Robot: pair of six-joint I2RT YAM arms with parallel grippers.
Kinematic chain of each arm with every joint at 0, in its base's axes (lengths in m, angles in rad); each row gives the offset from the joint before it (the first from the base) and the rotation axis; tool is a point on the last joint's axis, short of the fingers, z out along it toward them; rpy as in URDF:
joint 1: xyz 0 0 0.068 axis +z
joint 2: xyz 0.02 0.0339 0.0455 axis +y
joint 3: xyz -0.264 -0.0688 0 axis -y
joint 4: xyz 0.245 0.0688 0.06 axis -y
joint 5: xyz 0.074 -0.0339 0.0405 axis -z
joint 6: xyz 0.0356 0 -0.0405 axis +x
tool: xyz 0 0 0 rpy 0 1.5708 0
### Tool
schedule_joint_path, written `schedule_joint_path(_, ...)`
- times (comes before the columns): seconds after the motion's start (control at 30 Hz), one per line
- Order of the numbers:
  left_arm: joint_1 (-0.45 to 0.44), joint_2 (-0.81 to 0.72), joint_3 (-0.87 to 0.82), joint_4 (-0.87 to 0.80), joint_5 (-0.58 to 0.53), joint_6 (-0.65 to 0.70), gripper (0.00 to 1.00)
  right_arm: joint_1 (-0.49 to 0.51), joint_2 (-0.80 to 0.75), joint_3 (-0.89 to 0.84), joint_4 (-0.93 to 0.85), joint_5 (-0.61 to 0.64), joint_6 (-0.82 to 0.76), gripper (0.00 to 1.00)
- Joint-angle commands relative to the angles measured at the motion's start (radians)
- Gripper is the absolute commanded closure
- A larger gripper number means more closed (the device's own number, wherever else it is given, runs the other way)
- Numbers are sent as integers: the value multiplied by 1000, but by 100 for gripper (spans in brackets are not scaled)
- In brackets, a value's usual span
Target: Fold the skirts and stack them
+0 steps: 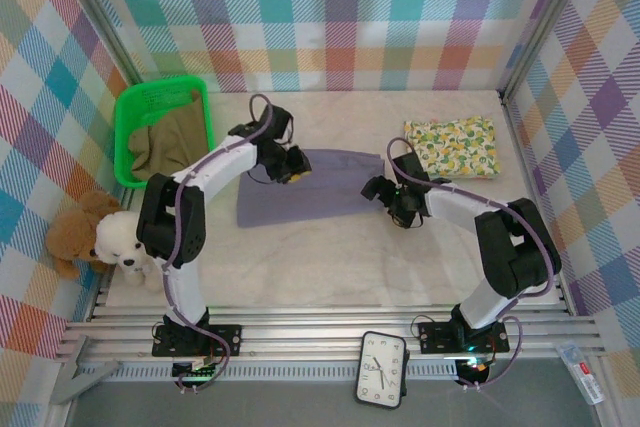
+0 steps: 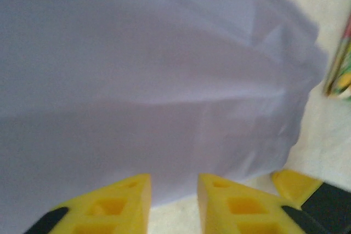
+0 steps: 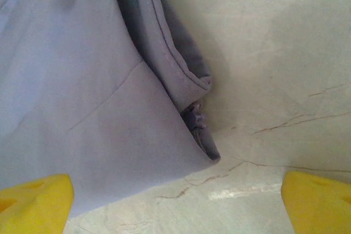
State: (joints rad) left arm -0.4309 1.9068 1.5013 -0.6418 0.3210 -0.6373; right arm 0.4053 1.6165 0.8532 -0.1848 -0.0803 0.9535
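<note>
Three skirts counted. One grey-lavender skirt [image 1: 310,187] lies flat at mid-desk [image 1: 300,267], long axis left to right, wider end to the left. One floral skirt [image 1: 455,147] lies folded at the far right, long axis also left to right. One olive skirt [image 1: 170,142] sits bunched in the green basket [image 1: 130,107]. Two tools noted. Left tool [image 1: 295,169] hovers above the lavender skirt, fingers drawn near together; a grip on the cloth cannot be confirmed. Right tool [image 1: 378,192] stands released, jaws wide, at the skirt's right end.
</note>
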Motion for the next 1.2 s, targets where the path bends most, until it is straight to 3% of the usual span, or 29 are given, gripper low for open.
schedule_joint_path(0.0,-34,35,-20,-28,36,-25,78,0,-24,-49,134,-43,90,5)
schedule_joint_path(0.37,-78,157,-40,-37,15,-45,86,1,17,-76,313,-41,157,10)
schedule_joint_path(0.73,-84,168,-125,-18,-1,-45,86,9,46,-92,346,-23,191,12)
schedule_joint_path(0.9,-84,158,-118,-22,-14,-42,85,8,70,-136,446,-9,228,16)
schedule_joint_path(1.1,-85,157,-107,-22,18,-34,85,9,88,-133,536,-16,184,37)
schedule_joint_path(1.17,-85,148,-96,-22,39,-30,83,9,82,-126,543,-11,166,50)
